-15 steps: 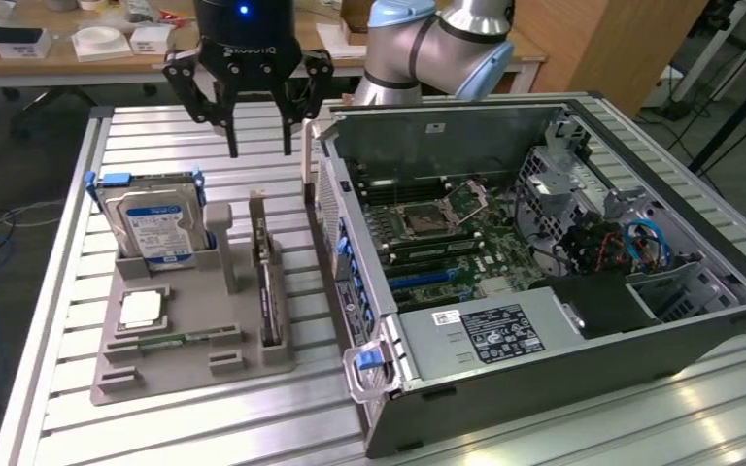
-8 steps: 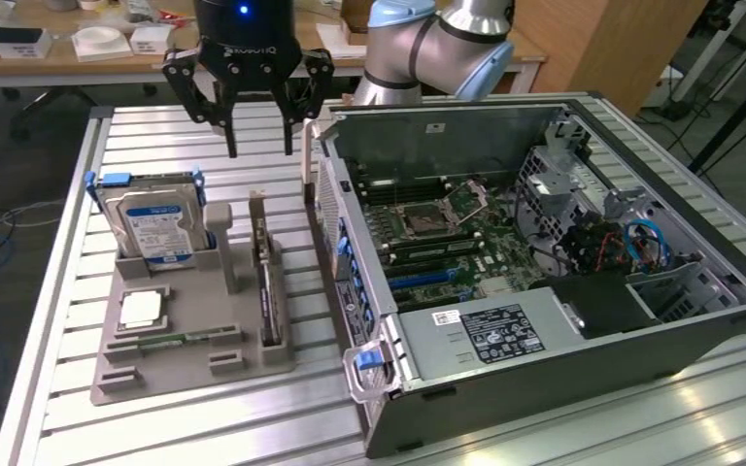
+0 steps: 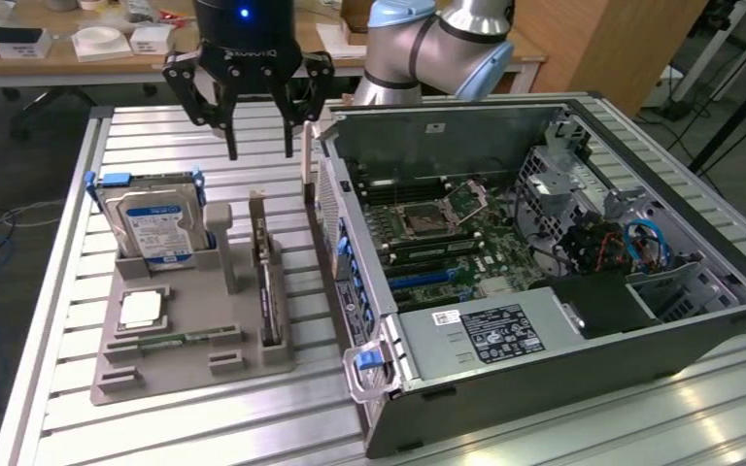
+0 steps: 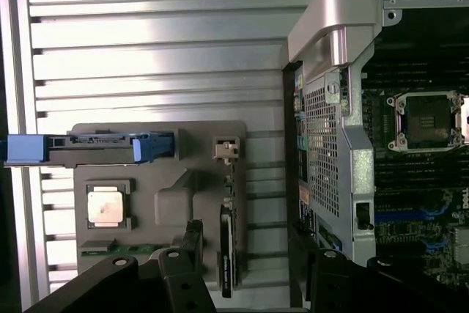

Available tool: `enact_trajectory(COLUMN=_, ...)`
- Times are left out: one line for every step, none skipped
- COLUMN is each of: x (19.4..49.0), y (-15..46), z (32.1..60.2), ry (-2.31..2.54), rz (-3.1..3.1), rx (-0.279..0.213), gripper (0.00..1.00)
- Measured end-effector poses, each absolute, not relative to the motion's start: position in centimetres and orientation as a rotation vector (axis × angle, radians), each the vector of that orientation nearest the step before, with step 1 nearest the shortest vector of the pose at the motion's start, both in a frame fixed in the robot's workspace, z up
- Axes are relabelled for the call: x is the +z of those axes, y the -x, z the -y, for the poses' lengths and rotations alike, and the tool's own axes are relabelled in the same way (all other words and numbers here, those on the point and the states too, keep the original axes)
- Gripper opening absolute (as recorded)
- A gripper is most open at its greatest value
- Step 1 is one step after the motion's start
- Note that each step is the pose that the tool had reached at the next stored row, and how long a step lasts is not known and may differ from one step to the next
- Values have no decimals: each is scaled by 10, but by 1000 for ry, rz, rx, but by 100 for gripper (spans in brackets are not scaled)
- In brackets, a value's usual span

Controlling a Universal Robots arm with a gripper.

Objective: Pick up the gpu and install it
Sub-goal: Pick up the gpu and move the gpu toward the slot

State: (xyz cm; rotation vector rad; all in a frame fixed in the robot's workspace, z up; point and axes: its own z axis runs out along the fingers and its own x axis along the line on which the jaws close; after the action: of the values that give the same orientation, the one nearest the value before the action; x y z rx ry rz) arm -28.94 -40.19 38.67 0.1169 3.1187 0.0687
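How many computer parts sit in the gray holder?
4: the hard drive upright at the far end, the CPU in the middle, the memory stick flat near it, the gpu on edge along the exterior view's right side.

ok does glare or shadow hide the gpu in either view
Exterior view: the gpu is evenly lit, upright in the grey holder; glare sits on the table slats. Wrist view: strong glare on the case corner; the gpu looks dark, edge-on.
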Motion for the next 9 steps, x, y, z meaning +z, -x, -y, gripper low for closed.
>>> enact_trajectory(x=386, y=289, z=403, ry=-117, rz=-3119, rx=69, gripper=59)
enact_trajectory(x=386, y=289, z=403, ry=-117, rz=-3119, rx=69, gripper=59)
enact_trajectory(x=386, y=289, z=404, ry=-117, rz=-3119, rx=69, gripper=59)
enact_trajectory(x=386, y=289, z=405, ry=-117, rz=-3119, rx=69, gripper=59)
enact_trajectory(x=385, y=289, z=406, ry=-117, rz=-3119, rx=69, gripper=59)
enact_trajectory(x=385, y=289, z=407, ry=-117, rz=-3119, rx=69, gripper=59)
enact_trajectory(x=385, y=289, z=408, ry=-117, rz=-3119, rx=69, gripper=59)
enact_trajectory(x=384, y=289, z=409, ry=-117, rz=-3119, rx=69, gripper=59)
enact_trajectory(x=384, y=288, z=410, ry=-117, rz=-3119, rx=69, gripper=59)
